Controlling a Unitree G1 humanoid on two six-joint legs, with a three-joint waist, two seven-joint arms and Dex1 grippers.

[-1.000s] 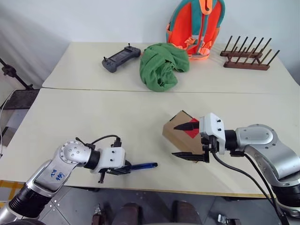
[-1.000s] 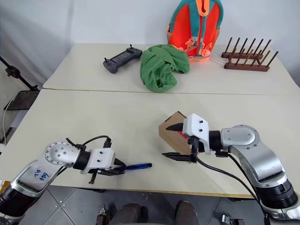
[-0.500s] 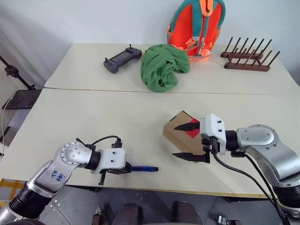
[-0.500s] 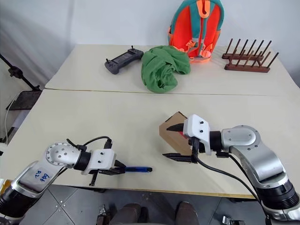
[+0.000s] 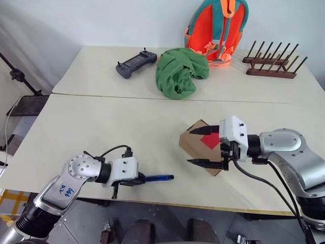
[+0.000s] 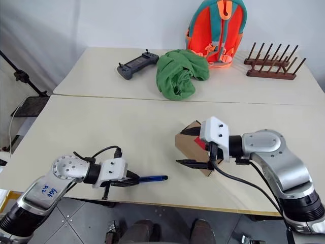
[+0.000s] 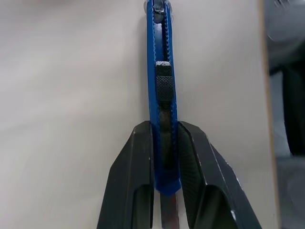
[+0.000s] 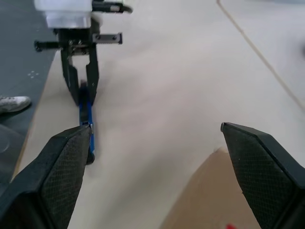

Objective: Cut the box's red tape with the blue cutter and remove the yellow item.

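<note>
Silver arms, white wrist blocks, black cables, black-fingered left pincer (image 5: 136,180)

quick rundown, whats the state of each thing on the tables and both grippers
blue cutter: clamped in left gripper
left gripper: shut on cutter
right gripper: open, above box
box: shut
red tape: on box top, looks uncut
green cloth: crumpled
game controller: lying flat
backpack: upright

Bare tabletop (image 5: 127,132) is lying open between the cutter (image 5: 158,178) and the box (image 5: 199,147). The green cloth (image 5: 179,73) and controller (image 5: 135,63) are sitting well behind.
</note>
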